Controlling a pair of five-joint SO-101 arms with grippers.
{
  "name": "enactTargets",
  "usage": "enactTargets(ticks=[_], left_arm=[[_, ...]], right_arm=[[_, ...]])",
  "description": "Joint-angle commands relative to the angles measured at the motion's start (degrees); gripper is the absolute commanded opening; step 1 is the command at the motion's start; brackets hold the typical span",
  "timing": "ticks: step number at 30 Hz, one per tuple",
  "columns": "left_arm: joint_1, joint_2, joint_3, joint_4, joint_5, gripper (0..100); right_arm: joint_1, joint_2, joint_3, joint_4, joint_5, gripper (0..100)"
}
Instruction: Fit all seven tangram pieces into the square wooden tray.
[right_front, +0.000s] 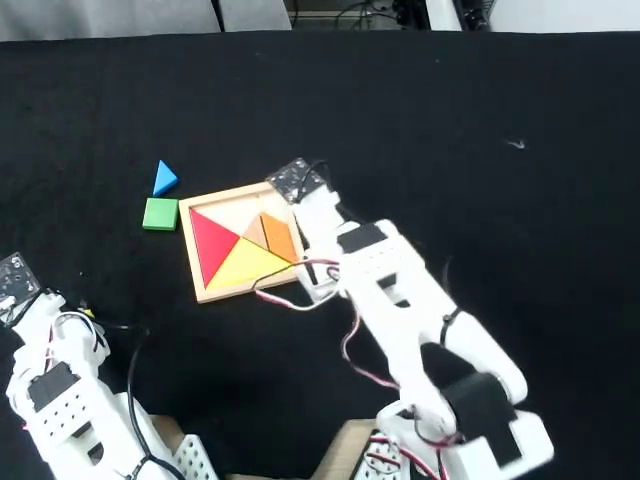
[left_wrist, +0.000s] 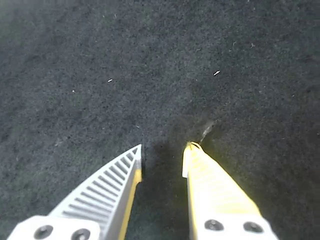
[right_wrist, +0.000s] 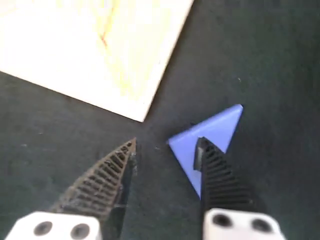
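From above, my right arm (right_front: 400, 310) covers the right edge of the wooden tray (right_front: 188, 252). At the right wrist, a finger (right_wrist: 220, 180) of my right gripper (right_wrist: 165, 147) hides part of the blue triangle (right_wrist: 215, 127); the tray runs off frame.

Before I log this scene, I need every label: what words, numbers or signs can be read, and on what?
None can be read.
The wooden tray, blue triangle and green square have plain faces; the speckled plate by the tray's far corner is too fine to make out.
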Motion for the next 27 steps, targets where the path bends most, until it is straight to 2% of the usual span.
enactTargets(ticks=[1, 13, 21, 27], left_arm=[[0.75, -0.7, -0.13, -1.23, -0.35, 15], [0.75, -0.7, -0.13, -1.23, -0.35, 15], [0.75, -0.7, -0.13, -1.23, -0.35, 15], [0.75, -0.7, -0.13, -1.23, -0.35, 15]], right_arm=[[4.13, 5.23, -3.74, -0.44, -0.53, 19.8], [4.75, 10.15, -5.32, -0.62, -0.26, 19.8], [11.08, 10.15, -5.32, -2.02, 1.67, 19.4], [12.66, 9.8, -5.32, -2.55, 2.37, 19.4]])
